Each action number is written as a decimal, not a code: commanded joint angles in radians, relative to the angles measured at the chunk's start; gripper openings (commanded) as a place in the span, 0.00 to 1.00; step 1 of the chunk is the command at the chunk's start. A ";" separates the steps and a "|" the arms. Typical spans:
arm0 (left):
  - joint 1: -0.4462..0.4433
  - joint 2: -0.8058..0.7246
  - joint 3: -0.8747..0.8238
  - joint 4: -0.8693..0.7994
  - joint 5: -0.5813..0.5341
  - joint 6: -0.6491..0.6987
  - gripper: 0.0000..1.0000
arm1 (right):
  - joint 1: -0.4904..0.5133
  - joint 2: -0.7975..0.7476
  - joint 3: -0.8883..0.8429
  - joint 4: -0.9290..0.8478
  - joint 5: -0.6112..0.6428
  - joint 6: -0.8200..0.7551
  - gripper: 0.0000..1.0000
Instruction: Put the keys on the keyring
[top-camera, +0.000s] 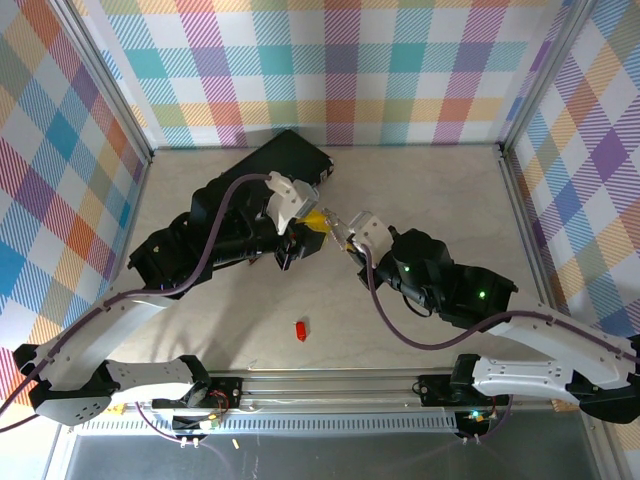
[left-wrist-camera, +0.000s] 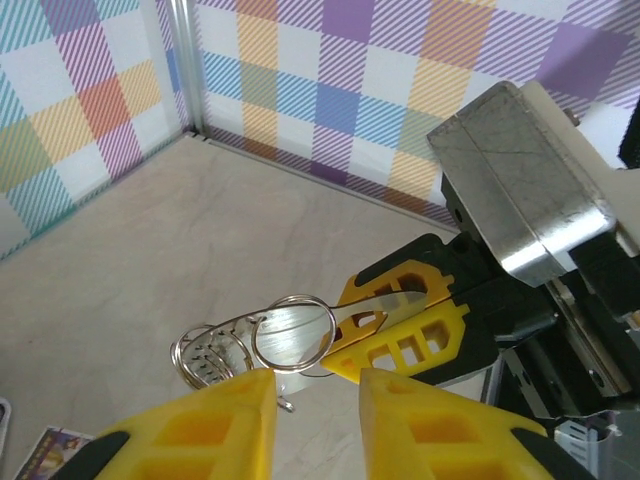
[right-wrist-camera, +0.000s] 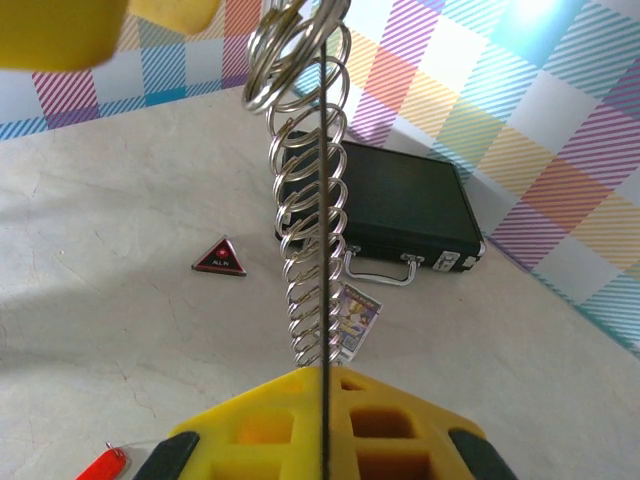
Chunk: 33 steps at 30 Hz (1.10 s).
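Top view: plaid walls (top-camera: 340, 60) close the table (top-camera: 440, 190) at the back and on both sides. The table's right half and the strip in front of the arms lie bare. A black case (top-camera: 295, 155) sits at upper centre, against the left arm. The left pincer (top-camera: 312, 215) and right pincer (top-camera: 336, 228) meet tip to tip at centre. The red key (top-camera: 300, 329) lies alone on the table at lower centre, well apart from both pincers.

Left wrist view: the left pincer's yellow fingers (left-wrist-camera: 215, 420) rise from the bottom edge, standing apart with nothing clamped between them. The keyring (left-wrist-camera: 285, 335), a silver loop with smaller rings bunched at its left, hangs just beyond their tips above the table. The right pincer enters from the right and is clamped on the loop's right end. Open tabletop runs to the wall corner at upper left.

Right wrist view: the right pincer's fingers are pressed together at bottom centre, gripping the keyring, whose row of rings runs straight up the frame. The key shows at the lower left edge. A dark red triangle (right-wrist-camera: 220, 258) lies at centre left, the case at centre right and a small card (right-wrist-camera: 350, 310) just below the case.
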 joint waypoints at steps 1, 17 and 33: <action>-0.031 -0.005 0.022 -0.026 -0.059 0.040 0.30 | 0.001 0.016 0.027 0.000 0.013 0.025 0.00; -0.057 0.045 -0.022 -0.002 -0.205 0.140 0.44 | -0.003 0.046 0.048 -0.035 -0.003 0.038 0.00; -0.057 0.019 -0.050 0.067 -0.113 0.183 0.48 | -0.019 0.043 0.070 -0.088 -0.019 0.111 0.00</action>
